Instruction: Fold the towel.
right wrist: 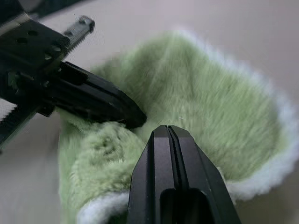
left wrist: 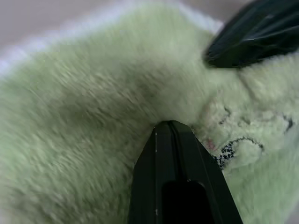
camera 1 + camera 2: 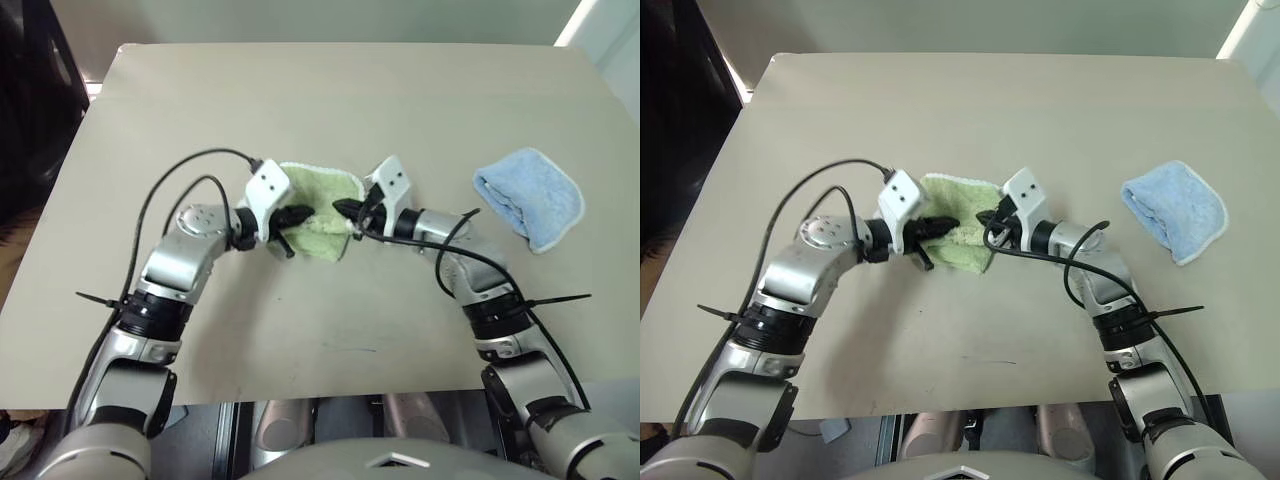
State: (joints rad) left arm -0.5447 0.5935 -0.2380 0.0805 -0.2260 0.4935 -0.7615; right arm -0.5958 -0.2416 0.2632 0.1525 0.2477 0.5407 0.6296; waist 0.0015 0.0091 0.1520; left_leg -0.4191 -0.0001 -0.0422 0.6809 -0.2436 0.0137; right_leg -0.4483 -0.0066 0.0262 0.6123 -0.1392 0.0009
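Setting: robot test bench, likely a lab.
Evidence: plain beige rectangular tabletop (image 3: 330, 90), bare pale wall (image 3: 300, 18) behind, dark equipment (image 3: 35, 90) beside it.
Props: small folded light blue cloth (image 3: 530, 195).

we see the towel (image 3: 318, 215) lying mid-table (image 3: 330, 100), the left tool (image 3: 298, 215) on its left side, the right tool (image 3: 345, 208) on its right, a cloth (image 3: 530, 195) well apart to the right.

My head's two eyes look down over the table (image 3: 330, 95); my wrist cameras sit close behind each claw (both sharing the towel (image 1: 210, 102)).
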